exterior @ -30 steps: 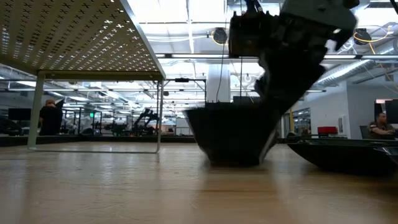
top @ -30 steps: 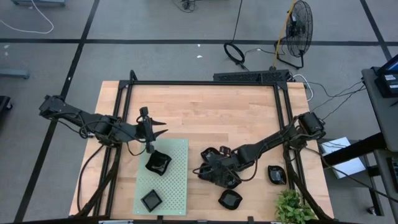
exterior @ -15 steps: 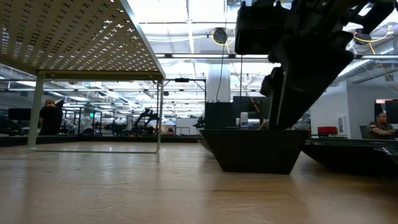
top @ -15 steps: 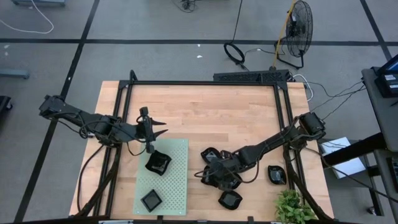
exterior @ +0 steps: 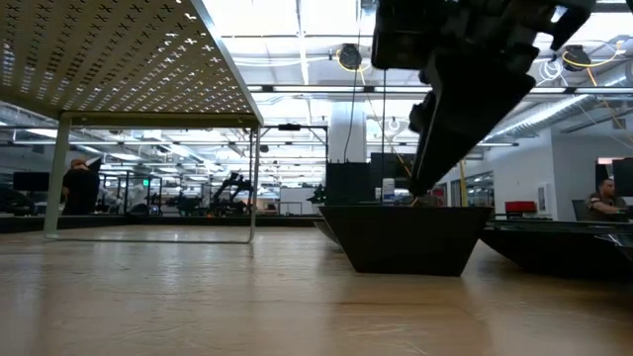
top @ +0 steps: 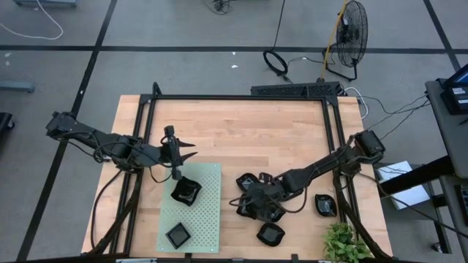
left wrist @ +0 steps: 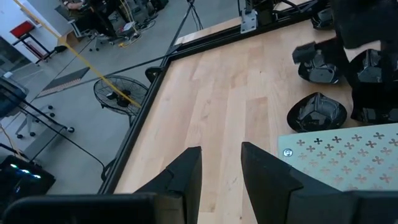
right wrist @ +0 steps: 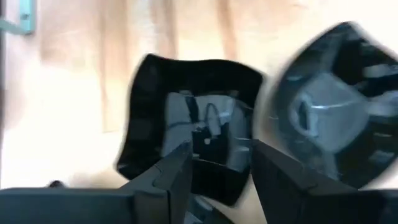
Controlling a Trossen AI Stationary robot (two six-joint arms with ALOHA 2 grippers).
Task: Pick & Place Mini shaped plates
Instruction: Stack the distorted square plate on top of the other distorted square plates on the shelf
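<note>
Several glossy black mini shaped plates lie on the wooden table. Two rest on the pale green mat (top: 191, 212): one at its far end (top: 186, 191), one at its near end (top: 178, 235). A cluster (top: 257, 183) sits at the table's middle right. My right gripper (top: 247, 202) is open and slants down over a wavy-edged square plate (right wrist: 193, 124) of this cluster, which sits flat on the table (exterior: 406, 237). My left gripper (top: 187, 153) hangs open above the table just beyond the mat's far edge, holding nothing (left wrist: 221, 158). My right gripper comes at the wavy-edged plate from above at a slant, and its fingers (right wrist: 180, 165) stand over the plate's near rim (right wrist: 214, 190). One finger reaches down behind the rim (exterior: 427, 193) in the low view. I cannot tell whether the fingers touch the plate.
Two more plates lie apart near the front right (top: 270, 234) (top: 324, 204), beside a small green plant (top: 344, 245). Another plate (right wrist: 336, 118) sits close beside the one under my right gripper. A black frame (top: 241, 97) borders the table. Bare wood stretches across the far half.
In the low view the plate under my right gripper, which was crowded under the gripper and looked tipped, has slid a little toward the table's right and now sits level on the wood. My right gripper stands higher over it than before.
</note>
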